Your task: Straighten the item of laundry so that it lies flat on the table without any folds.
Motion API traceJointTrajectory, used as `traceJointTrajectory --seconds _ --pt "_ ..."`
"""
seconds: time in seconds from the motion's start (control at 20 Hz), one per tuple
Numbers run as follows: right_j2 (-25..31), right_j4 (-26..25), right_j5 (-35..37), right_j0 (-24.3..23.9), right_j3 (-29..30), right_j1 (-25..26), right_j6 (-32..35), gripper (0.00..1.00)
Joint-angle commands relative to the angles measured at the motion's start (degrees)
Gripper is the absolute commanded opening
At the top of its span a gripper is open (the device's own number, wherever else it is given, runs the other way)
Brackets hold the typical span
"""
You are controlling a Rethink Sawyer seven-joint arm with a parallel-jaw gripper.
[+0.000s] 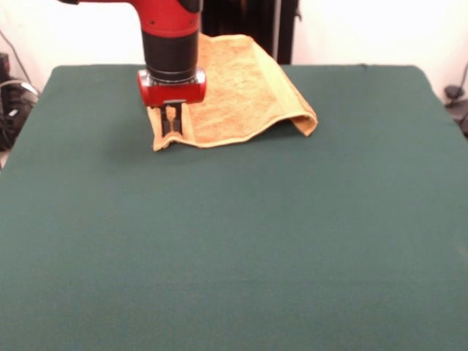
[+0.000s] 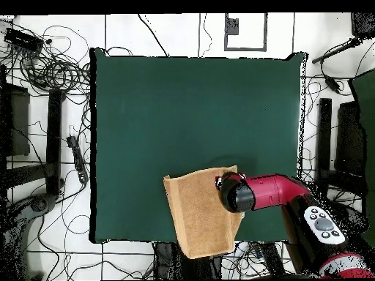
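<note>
The orange-yellow towel (image 1: 238, 95) lies at the far side of the dark green table (image 1: 234, 241), by the robot's pedestal. Its far part runs over the table's edge. Its right corner is humped up in a fold. My gripper (image 1: 172, 126) points straight down at the towel's near left corner, and the fingers stand close together with a bit of towel between them. In the overhead view the towel (image 2: 196, 216) overhangs the table's (image 2: 190, 110) bottom edge. The red wrist (image 2: 238, 195) covers the gripper there, at the towel's right edge.
The black pedestal (image 1: 248, 29) stands just behind the towel. Cables (image 2: 51, 66) and dark stands (image 2: 53, 132) lie on the floor round the table.
</note>
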Motion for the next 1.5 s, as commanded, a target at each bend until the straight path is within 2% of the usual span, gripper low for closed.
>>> traceJointTrajectory --seconds 0.05,0.35,0.6,1.1,1.5 --pt "-3.04 -2.13 -1.50 1.08 -1.70 4.19 4.32 0.00" --pt "-2.46 -0.38 0.88 1.06 0.37 1.18 3.66 0.00" --pt "-1.63 0.10 0.49 1.14 -1.43 1.46 3.75 0.00" --pt "5.21 8.89 15.25 -1.09 -15.69 5.12 -5.06 0.00" --pt "6.89 10.81 22.32 -1.01 -22.66 7.09 -8.03 0.00"
